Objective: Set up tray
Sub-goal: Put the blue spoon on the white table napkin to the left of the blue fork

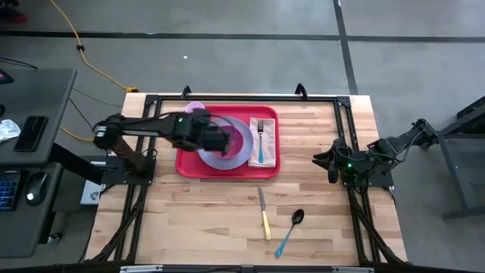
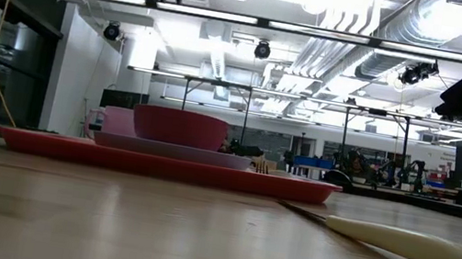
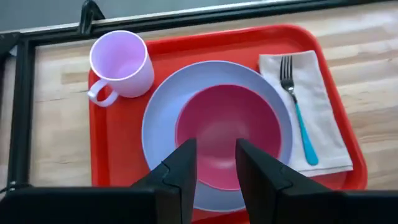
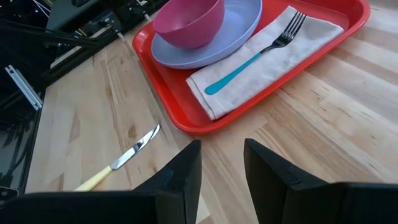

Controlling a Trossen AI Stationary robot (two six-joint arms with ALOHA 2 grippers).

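— Mug first, on the far left?

— Yes. The pale lavender mug stands upright in the left back corner of the red tray, just beside the plate, handle turned outward.

— And your left tool?

— My left tool hangs above the tray, over the pink bowl, fingers slightly parted and holding nothing. The bowl sits in the middle of the round lavender plate, and the plate rests on the tray.

— Where is the tray itself?

— On the wooden counter, toward the back and left of centre, lying flat.

— What lies right of the plate?

— A folded white napkin on the tray's right side, with a fork on top of it; the fork has a teal handle, tines toward the back.

— Anything off the tray?

— In front of it on the counter, a knife with a cream handle, and to its right a spoon with a teal handle, well apart from the tray.

— Your right tool?

— My right tool waits at the counter's right side, clear of the tray, fingers apart and empty.
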